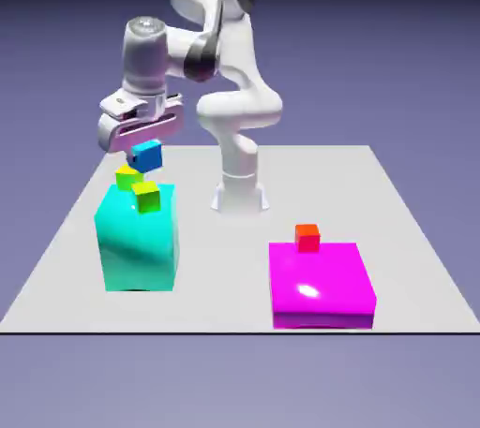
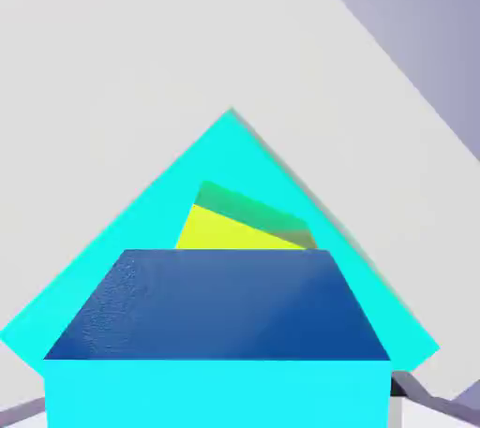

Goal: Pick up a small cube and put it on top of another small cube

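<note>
My gripper [image 1: 145, 147] is shut on the small bright blue cube [image 1: 147, 158] and holds it in the air just above the big cyan block [image 1: 138, 243] at the exterior view's left. Two small yellow-green cubes [image 1: 145, 196] rest on that block's top, one [image 1: 127, 176] directly under the held cube. In the hand view the blue cube [image 2: 220, 304] fills the lower part and hides most of the fingers. One yellow-green cube [image 2: 246, 225] shows beyond it on the cyan block's top [image 2: 131, 229].
A big flat magenta block [image 1: 322, 286] lies at the exterior view's right front with a small red-orange cube [image 1: 307, 237] on its back edge. The robot's base [image 1: 240, 194] stands behind the middle of the grey table [image 1: 394, 229].
</note>
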Tool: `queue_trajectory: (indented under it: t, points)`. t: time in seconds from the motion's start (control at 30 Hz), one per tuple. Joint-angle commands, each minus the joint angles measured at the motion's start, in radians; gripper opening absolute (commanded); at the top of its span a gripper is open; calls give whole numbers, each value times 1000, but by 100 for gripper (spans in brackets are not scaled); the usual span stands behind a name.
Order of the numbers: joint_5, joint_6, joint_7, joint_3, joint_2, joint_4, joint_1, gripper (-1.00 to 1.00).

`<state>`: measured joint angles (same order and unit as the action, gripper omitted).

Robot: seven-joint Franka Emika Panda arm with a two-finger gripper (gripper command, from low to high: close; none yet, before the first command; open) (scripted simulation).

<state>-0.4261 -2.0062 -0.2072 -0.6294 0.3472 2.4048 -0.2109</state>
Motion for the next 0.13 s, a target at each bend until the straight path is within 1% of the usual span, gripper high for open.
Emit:
queue_trajectory:
  t: [0.0, 0.03, 0.07, 0.1]
  points:
    - [-4, -16, 1, -4, -4, 11, 1, -100]
    - [-4, -16, 1, -4, -4, 11, 1, 100]
    - [-4, -16, 1, -4, -4, 11, 1, 100]
    - [2, 27, 0, 8, 8, -20, -2, 100]
